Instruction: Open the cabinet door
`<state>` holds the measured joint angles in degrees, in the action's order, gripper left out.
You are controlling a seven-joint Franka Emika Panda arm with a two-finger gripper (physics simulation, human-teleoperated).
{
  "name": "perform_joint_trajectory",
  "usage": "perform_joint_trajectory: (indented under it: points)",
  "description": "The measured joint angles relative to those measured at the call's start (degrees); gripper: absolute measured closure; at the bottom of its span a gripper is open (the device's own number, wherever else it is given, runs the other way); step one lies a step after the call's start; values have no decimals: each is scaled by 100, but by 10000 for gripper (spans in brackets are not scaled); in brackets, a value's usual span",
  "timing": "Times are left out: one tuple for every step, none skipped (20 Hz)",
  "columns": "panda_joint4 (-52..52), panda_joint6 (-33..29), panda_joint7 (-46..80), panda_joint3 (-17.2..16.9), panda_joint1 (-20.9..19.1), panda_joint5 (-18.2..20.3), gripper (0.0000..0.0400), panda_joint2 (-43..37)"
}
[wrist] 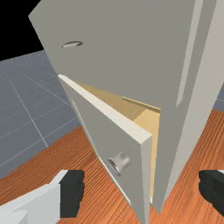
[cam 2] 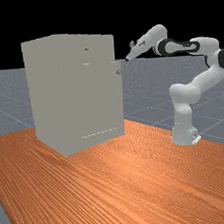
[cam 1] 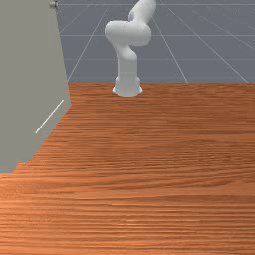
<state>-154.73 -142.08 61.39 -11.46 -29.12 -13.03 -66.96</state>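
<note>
While the hand (wrist: 141, 191) hung spread, the knob (wrist: 120, 162) at its far-view eight o'clock gave purchase on the probably light, rigid door (wrist: 103, 135).

In the far view you are seeing one cabinet (cam 2: 74, 93) at ten o'clock, one arm (cam 2: 183, 94) at two, one table (cam 2: 137, 178) at six; in the wrist view, one door (wrist: 109, 135), one knob (wrist: 121, 162), one handle (wrist: 72, 44) and two fingers (wrist: 72, 192).

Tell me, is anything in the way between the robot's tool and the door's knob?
Nothing visible is. In the wrist view, the knob on the partly open door is uncovered, and the open tool has no object before it and the knob.
</note>
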Motion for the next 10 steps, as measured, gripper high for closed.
perform_joint_trajectory:
  points:
    - [-29, -312, 31, -34, 10, -8, 7, 120]
    - [-54, -671, 44, -61, 44, -25, 4, 269]
    - [-58, -961, 48, -82, 74, -47, 3, 451]
    - [-43, -1197, 48, -101, 97, -69, 2, 650]
    - [-28, -1419, 50, -111, 121, -87, 1, 829]
    - [-19, -1594, 54, -113, 144, -100, 1, 973]
    - [-18, -1705, 57, -109, 154, -114, 0, 1076]
    - [-37, -1787, 46, -97, 135, -151, 0, 1125]
    - [-60, -1843, 32, -77, 111, -193, 0, 1144]
    - [-106, -1884, 23, -64, 94, -235, 0, 1133]
